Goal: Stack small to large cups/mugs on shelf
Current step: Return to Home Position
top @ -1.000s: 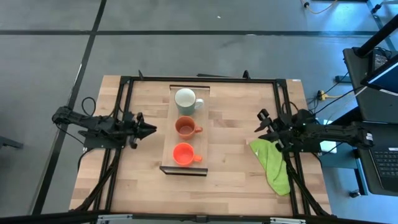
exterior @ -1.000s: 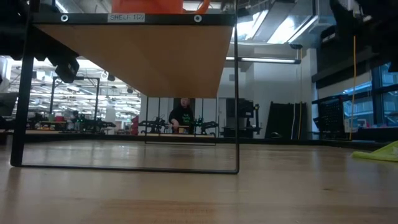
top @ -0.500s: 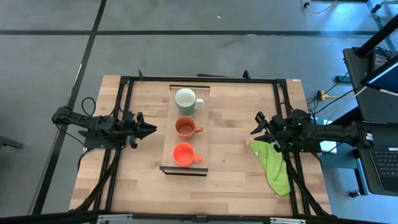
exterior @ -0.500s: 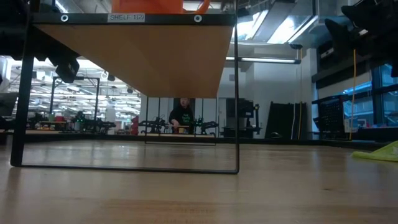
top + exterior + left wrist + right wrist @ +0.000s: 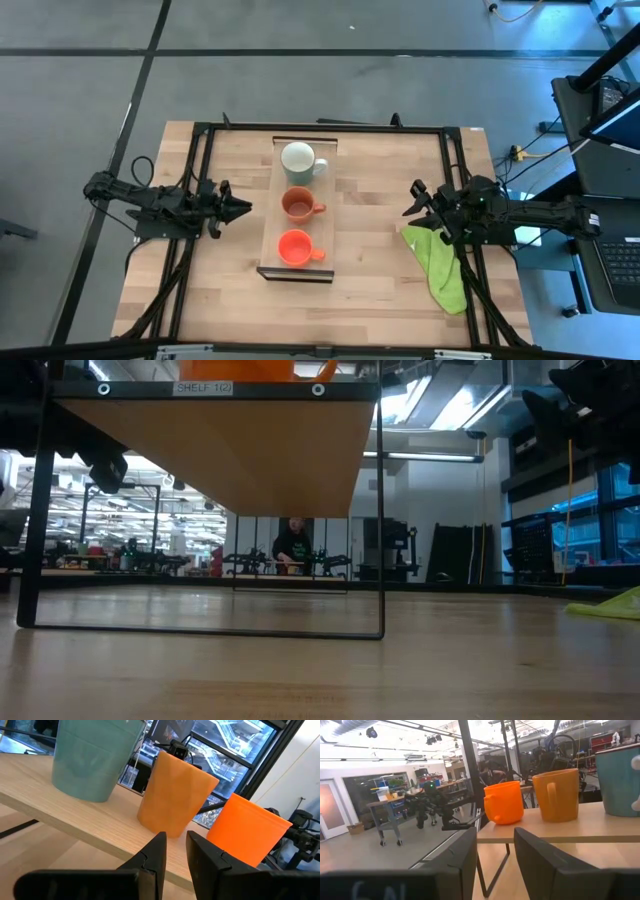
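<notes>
Pale grey-green mug (image 5: 298, 160), brownish-orange mug (image 5: 297, 203) and orange-red mug (image 5: 293, 247) line the long light-wood shelf (image 5: 325, 235), well ahead of both jaws: left gripper (image 5: 246, 208) slightly open, right gripper (image 5: 410, 200) spread.

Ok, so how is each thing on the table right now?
Long light-wood shelf: raised, carrying all three mugs.
Large pale grey-green mug: upright, shelf's far end.
Brownish-orange mug: upright, mid-shelf.
Bright orange-red mug: upright, shelf's near end.
Left claw: slightly open, empty, beside the shelf.
Right claw: open, empty, on the shelf's other side.
Crumpled green cloth: lying near the right claw.
</notes>
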